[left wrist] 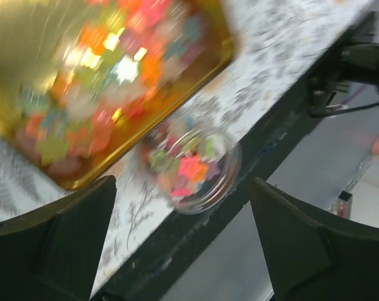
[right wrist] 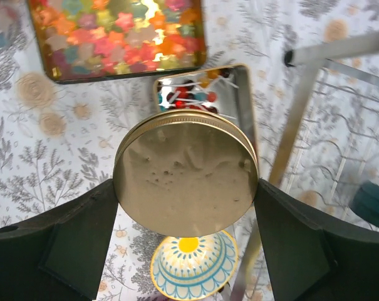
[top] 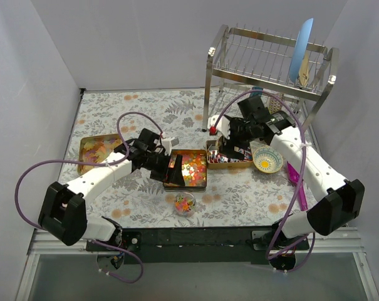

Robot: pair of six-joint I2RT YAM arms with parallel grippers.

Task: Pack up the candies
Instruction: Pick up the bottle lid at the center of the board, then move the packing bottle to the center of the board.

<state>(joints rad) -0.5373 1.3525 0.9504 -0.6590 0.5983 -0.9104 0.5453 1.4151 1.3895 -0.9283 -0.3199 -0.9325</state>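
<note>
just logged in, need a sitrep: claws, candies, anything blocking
Left claw open, empty. Right claw shut on flat round gold lid. Multicoloured star candies in gold rectangular tin and small clear bowl. Nothing blocking.

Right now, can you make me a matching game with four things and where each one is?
Things:
1 gold lid
2 glass bowl
3 blue plate
4 purple scoop

Places:
A in the metal rack
B beside the patterned bowl
C held in the right pincer
D near the table's front edge

Pairs: 1-C, 2-D, 3-A, 4-B
</note>
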